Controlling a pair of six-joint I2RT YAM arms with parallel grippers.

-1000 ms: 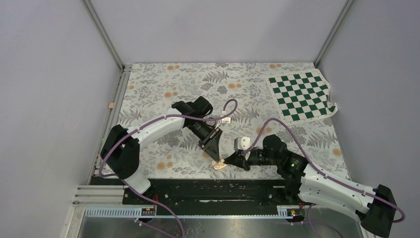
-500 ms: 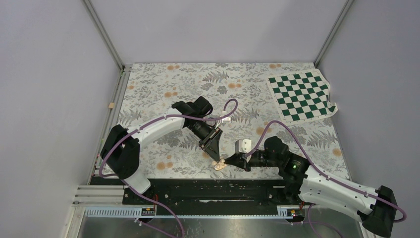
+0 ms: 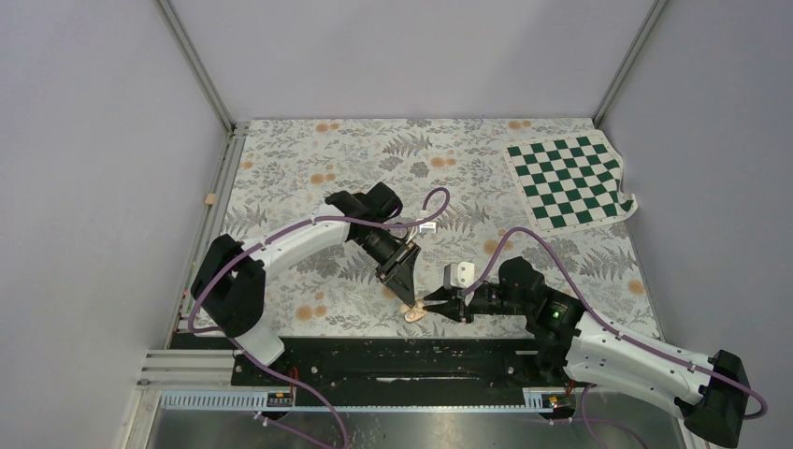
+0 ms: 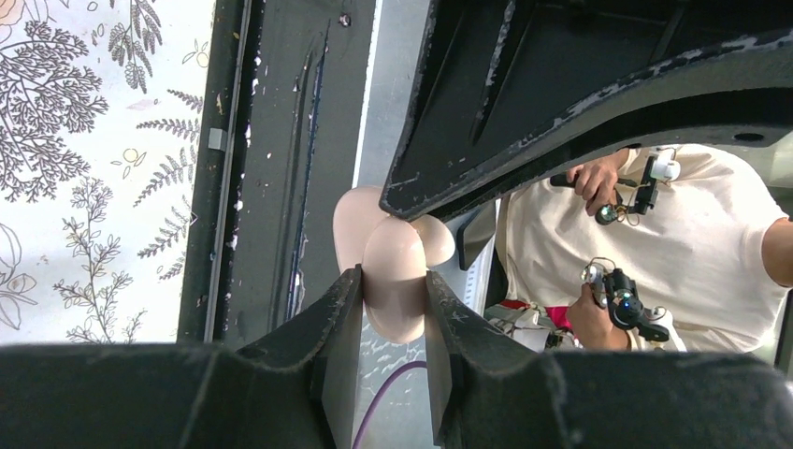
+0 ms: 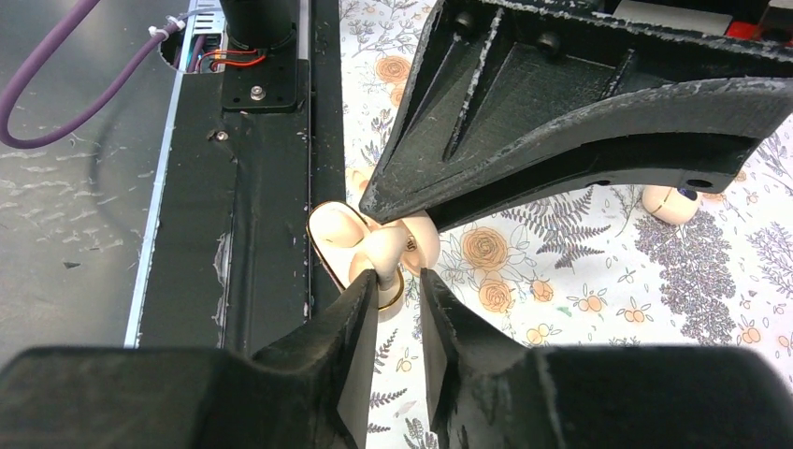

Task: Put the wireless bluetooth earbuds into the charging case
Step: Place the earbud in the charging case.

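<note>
Right arm [image 3: 598,341] has shifted a little since a second ago, wrist nudged away from centre; its tip has stayed at the case. Left arm [image 3: 299,234] has not moved. Both meet well above the near edge of the mat [image 3: 309,168].

Left gripper [image 4: 393,281] is clamped on the case [image 4: 397,304], a finger on each side, holding it well above the mat edge with the lid open. Right gripper [image 5: 395,281] has its fingers nearly together and is opening around a bud [image 5: 402,248], which sits right at the case mouth, touching or just above it; can't tell which.

Progress, as I judge it: first bud is at the case but not seated. Second bud [image 5: 669,204] lies on the mat, well apart, untouched. Left: seat this one, fetch the other, insert it.

Views: only the right wrist shows the second bud and the open case. Left wrist shows the clamp plainly, no buds. Top view shows both arms; buds too small to make out.
</note>
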